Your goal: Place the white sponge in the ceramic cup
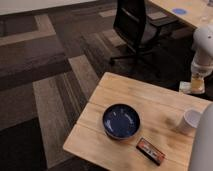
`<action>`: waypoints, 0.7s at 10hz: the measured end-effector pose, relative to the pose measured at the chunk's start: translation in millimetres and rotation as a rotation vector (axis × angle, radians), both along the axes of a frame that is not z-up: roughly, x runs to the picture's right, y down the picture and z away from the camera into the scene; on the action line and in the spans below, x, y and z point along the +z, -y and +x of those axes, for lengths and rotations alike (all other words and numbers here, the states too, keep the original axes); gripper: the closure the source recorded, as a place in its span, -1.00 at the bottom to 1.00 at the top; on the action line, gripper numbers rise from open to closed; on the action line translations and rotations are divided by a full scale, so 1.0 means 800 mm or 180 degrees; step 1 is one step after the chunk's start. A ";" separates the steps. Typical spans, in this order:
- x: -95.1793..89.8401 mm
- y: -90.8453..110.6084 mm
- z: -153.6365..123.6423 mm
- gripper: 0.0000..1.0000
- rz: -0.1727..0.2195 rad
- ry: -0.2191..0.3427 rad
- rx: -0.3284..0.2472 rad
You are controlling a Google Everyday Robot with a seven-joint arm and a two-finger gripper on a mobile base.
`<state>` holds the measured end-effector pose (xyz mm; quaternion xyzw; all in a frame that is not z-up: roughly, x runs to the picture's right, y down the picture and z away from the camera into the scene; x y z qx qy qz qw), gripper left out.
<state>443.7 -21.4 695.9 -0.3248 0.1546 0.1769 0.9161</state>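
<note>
At 3 o'clock on the counter (150, 100), the ceramic cup (191, 120) looks light enough to tip. Farther off, at 2 o'clock, the claw (197, 83) is clenched on the white sponge (189, 88). Dropped off-centre, it could catch the rim.

No text, label or number can be read anywhere. The nearest thing to a label is the orange marking on the dark packet (150, 151), which lies well apart from the gripper (196, 86), nearer the camera and to its left in view, and is too blurred to make out. The gripper hangs over the table's (125, 95) far right edge.
</note>
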 end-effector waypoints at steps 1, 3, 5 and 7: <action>0.000 0.000 0.001 1.00 0.0000 -0.0002 0.0002; -0.001 0.000 0.001 1.00 0.0001 -0.0003 0.0002; -0.001 -0.001 0.001 1.00 -0.0005 -0.0001 -0.0002; -0.012 0.000 -0.023 1.00 0.0100 0.0107 -0.0082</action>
